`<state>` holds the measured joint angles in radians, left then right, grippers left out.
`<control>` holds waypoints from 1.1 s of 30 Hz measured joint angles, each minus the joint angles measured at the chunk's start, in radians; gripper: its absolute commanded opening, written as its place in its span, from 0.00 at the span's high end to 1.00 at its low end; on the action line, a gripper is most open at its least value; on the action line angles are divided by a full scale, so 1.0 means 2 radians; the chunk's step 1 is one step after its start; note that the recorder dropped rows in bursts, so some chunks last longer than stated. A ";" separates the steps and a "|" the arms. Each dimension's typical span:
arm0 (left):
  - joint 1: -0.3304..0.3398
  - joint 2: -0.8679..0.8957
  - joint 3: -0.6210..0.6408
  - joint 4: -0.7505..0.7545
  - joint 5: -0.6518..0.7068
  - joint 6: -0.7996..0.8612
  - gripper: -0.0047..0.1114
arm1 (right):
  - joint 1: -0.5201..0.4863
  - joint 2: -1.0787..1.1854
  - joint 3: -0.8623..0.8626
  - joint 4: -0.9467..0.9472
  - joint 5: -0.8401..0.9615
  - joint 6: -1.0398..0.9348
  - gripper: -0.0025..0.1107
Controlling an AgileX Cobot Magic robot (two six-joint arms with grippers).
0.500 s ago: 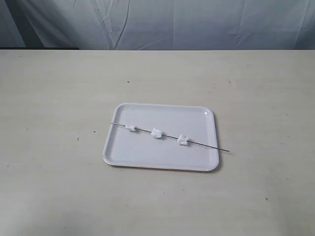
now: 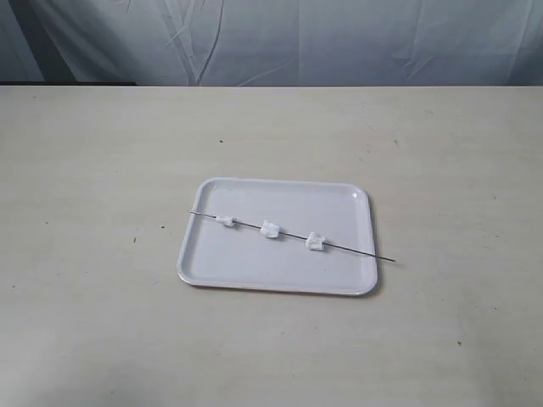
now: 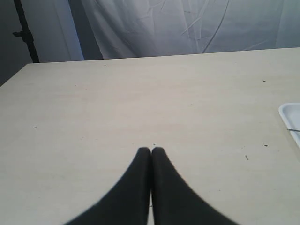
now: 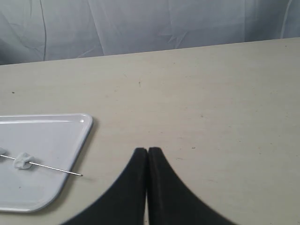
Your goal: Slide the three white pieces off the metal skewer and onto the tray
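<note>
A white tray (image 2: pixel 280 195) lies mid-table. The thin metal skewer (image 2: pixel 352 250) rests slanted across it, both ends jutting past the rim. Three white pieces are threaded on it: one (image 2: pixel 226 221) near the left end, one (image 2: pixel 271 229) in the middle, one (image 2: pixel 315 242) toward the right. Neither gripper shows in the exterior view. My left gripper (image 3: pixel 151 150) is shut and empty above bare table, with the tray's corner (image 3: pixel 289 117) off to one side. My right gripper (image 4: pixel 147 151) is shut and empty, high above the table, with the tray (image 4: pixel 56 123) and the skewer's tip (image 4: pixel 70 172) off to the left.
The pale table (image 2: pixel 102 153) stretches around the tray on all sides. A wrinkled grey-white cloth backdrop (image 2: pixel 339 42) hangs behind the table's far edge. A dark stand (image 3: pixel 26 33) is visible past a table corner in the left wrist view.
</note>
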<state>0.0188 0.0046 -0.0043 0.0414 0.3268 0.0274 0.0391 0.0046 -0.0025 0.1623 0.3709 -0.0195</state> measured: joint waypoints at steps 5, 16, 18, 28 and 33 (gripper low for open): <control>0.000 0.000 0.000 0.000 0.000 0.000 0.96 | 0.000 0.000 0.000 0.000 0.000 0.000 0.98; 0.000 0.000 0.000 0.000 0.000 0.000 0.96 | 0.000 0.000 0.000 -0.009 0.000 0.000 0.98; 0.000 0.000 0.000 0.000 0.000 0.000 0.96 | 0.000 0.000 0.000 -0.015 0.000 0.000 0.98; 0.000 0.000 0.000 0.000 0.000 0.000 0.96 | 0.000 0.000 0.000 -0.038 -0.038 -0.002 0.98; 0.000 0.000 0.000 0.000 0.000 0.000 0.96 | 0.000 0.000 0.000 -0.006 -0.097 -0.002 0.98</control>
<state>0.0188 0.0046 -0.0043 0.0414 0.3268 0.0274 0.0391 0.0046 -0.0025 0.1511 0.1762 -0.0235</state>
